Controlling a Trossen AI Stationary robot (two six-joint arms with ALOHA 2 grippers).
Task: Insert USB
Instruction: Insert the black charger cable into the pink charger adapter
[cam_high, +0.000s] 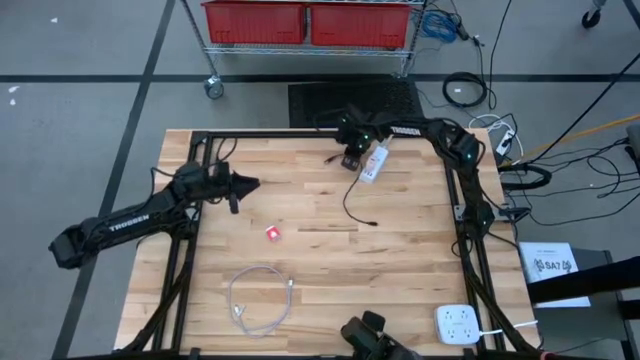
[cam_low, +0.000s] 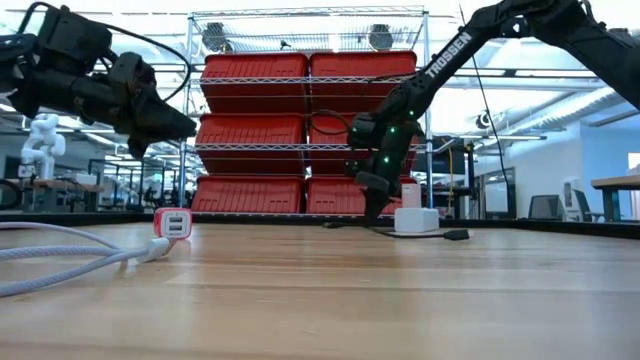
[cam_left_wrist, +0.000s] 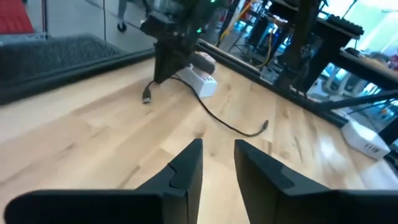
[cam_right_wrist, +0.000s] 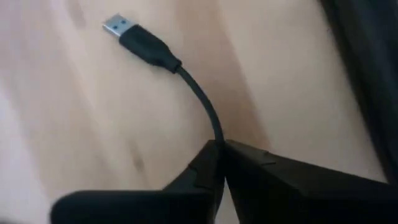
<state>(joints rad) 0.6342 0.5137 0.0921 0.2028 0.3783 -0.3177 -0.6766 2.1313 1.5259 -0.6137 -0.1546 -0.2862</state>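
Black cable (cam_right_wrist: 202, 102) vanishes between right gripper (cam_right_wrist: 222, 163) fingers

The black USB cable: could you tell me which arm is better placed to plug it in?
The right. Its gripper is shut on the black USB cable a short way behind the plug, near the white hub. The left gripper hovers empty.

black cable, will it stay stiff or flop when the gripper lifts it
Probably floppy: the black cable curves away from the right gripper, which is shut on it, and snakes loosely over the table. Its plug looks light, so it may droop and swing.
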